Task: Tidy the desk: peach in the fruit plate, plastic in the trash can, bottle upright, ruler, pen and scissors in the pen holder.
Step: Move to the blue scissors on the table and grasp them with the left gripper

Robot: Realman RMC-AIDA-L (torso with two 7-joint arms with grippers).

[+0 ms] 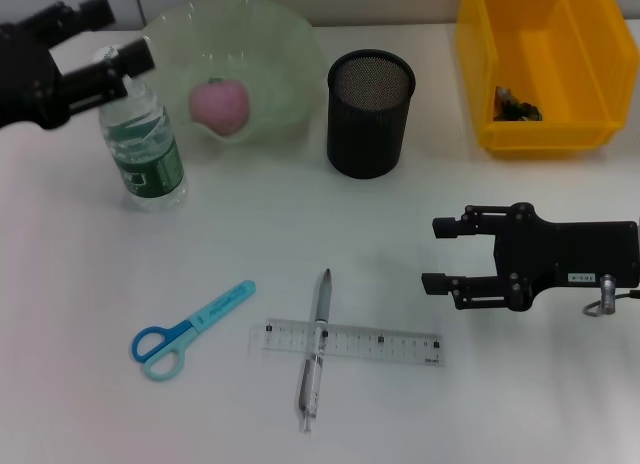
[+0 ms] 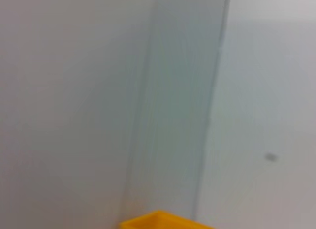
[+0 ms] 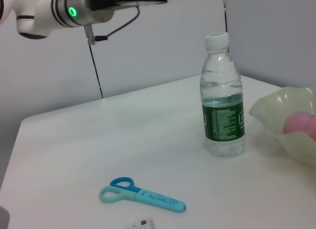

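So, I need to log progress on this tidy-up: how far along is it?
Done: the pink peach sits in the pale green fruit plate, dark plastic scrap lies in the yellow bin, and the clear water bottle stands upright. In hand: nothing; the left hand is above the bottle's cap and the right hand is open. Left: blue scissors, clear ruler and grey pen, not yet in the black mesh holder.
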